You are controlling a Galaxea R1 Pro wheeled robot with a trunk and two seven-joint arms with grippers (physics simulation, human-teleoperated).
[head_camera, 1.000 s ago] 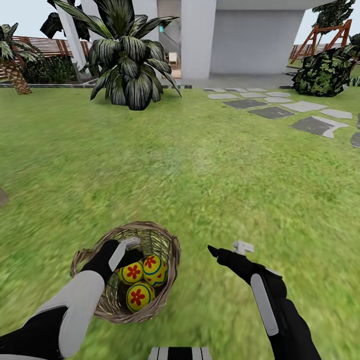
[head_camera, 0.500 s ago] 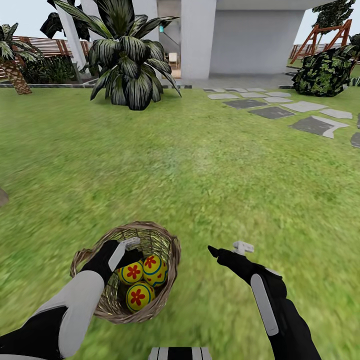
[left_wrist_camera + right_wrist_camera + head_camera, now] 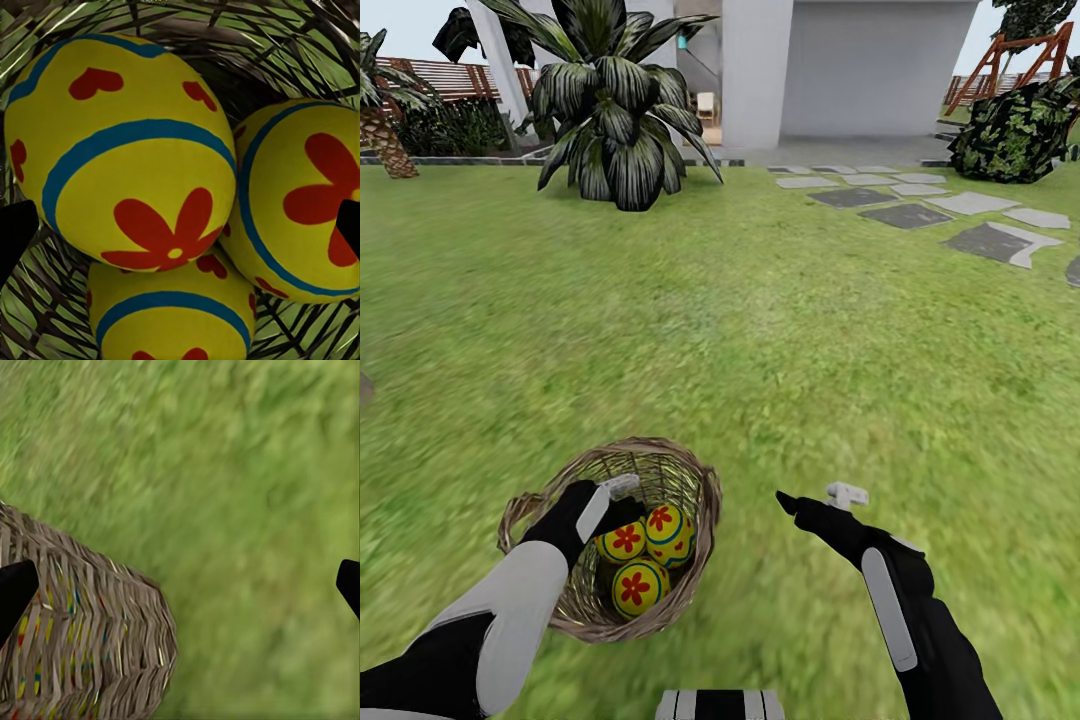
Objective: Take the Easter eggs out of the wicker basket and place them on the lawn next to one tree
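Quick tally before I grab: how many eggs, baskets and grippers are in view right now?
Eggs: 3, all inside the basket
Baskets: 1
Grippers: 2, left gripper and right gripper
Total: 6

The lawn (image 3: pixel 780 340) carries the wicker basket (image 3: pixel 695 545), grey stepping stones (image 3: pixel 905 215) and a broad-leaved plant (image 3: pixel 615 120).

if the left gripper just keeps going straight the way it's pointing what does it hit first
Most likely the Easter egg straight ahead of the open left gripper, inside the wicker basket. A second egg sits just beside it, so the finger on that side may brush that one too.
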